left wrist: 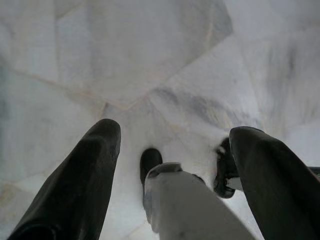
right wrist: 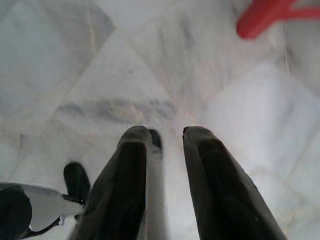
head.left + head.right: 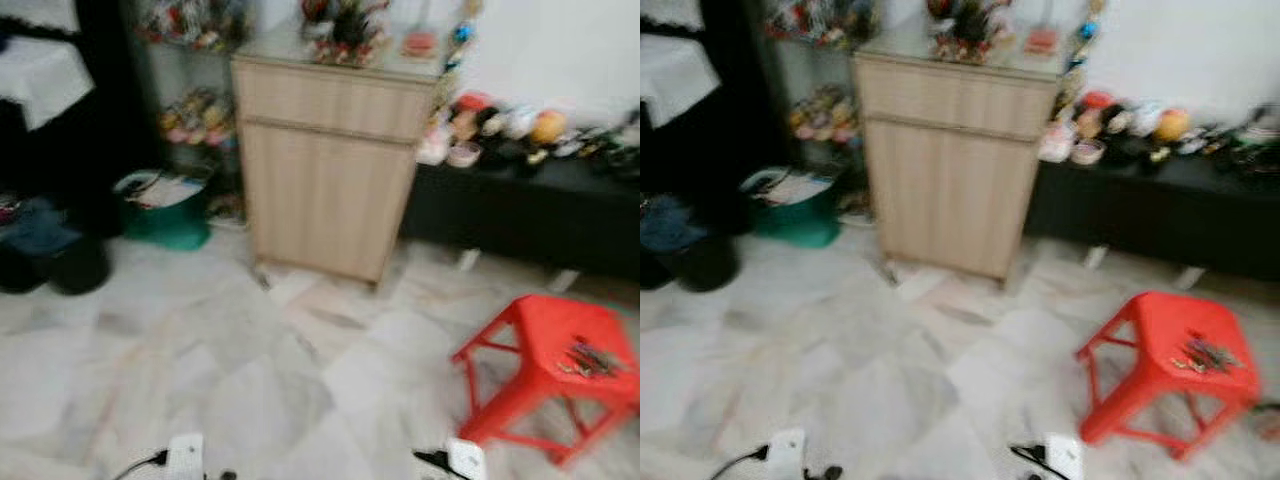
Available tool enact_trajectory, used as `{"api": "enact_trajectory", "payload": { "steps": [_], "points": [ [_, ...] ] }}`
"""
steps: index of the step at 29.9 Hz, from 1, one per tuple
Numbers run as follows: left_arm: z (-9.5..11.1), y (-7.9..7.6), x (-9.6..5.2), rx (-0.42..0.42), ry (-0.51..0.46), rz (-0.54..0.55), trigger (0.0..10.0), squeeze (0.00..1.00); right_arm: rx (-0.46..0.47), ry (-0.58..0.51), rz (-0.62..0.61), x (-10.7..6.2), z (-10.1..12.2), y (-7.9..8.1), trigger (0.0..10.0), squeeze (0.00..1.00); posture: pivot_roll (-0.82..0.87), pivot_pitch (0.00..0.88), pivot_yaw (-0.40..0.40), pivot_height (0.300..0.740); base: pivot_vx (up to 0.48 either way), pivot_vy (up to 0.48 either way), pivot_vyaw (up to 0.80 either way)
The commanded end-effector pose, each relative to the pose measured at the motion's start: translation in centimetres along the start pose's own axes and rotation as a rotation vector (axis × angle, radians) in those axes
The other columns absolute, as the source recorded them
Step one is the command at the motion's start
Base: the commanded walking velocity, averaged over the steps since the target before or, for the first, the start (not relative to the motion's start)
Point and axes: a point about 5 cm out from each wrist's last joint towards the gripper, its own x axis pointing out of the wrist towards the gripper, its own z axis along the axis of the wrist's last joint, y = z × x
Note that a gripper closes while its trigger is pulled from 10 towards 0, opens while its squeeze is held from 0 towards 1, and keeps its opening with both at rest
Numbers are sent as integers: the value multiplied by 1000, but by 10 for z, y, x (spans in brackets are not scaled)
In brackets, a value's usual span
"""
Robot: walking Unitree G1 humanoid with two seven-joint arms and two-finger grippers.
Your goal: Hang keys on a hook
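Pincers [image 1: 170, 145] [image 2: 167, 137] down — over floor [image 3: 200, 380]

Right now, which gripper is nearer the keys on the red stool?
Right. The keys lie on the red stool, ahead and to the robot's right. The right gripper hangs over floor beside a stool leg; the left gripper hangs farther left.

A wide stretch of pale marble floor [image 3: 200, 370] lies open in front, with room to pass. A wooden cabinet [image 3: 325, 165] stands against the back wall, its top crowded with small ornaments. To its right a low black counter [image 3: 520, 215] carries more clutter. To its left a green bin [image 3: 165, 210] and dark bags [image 3: 45, 255] crowd the corner. A red stool [image 3: 550, 370] blocks the near right, with keys [image 3: 590, 358] on its seat.
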Motion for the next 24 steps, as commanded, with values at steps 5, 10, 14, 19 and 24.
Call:
{"api": "enact_trajectory", "payload": {
  "steps": [5,10,14,19,24],
  "points": [
    [1,-6,1,3,0,-15,10000,0,-1,0,-21,-1,1,-8,10000,0,44,0,-54,727,0,0,-775],
    [3,-4,1,5,-2,-9,10000,0,21,-16,-17,0,3,-4,10000,0,50,0,-50,727,0,-405,-310],
    [6,-3,2,9,-7,-7,10000,0,22,-30,-1,0,6,-1,10000,1000,51,0,-49,727,0,-474,0],
    [13,-2,3,5,-24,0,10000,0,30,-38,-8,1,10,2,10000,1000,69,0,-57,727,0,-480,0],
    [11,4,2,-1,-22,17,10000,0,14,-23,-15,1,7,4,10000,1000,100,0,-83,727,0,-474,0]
  ]
}}
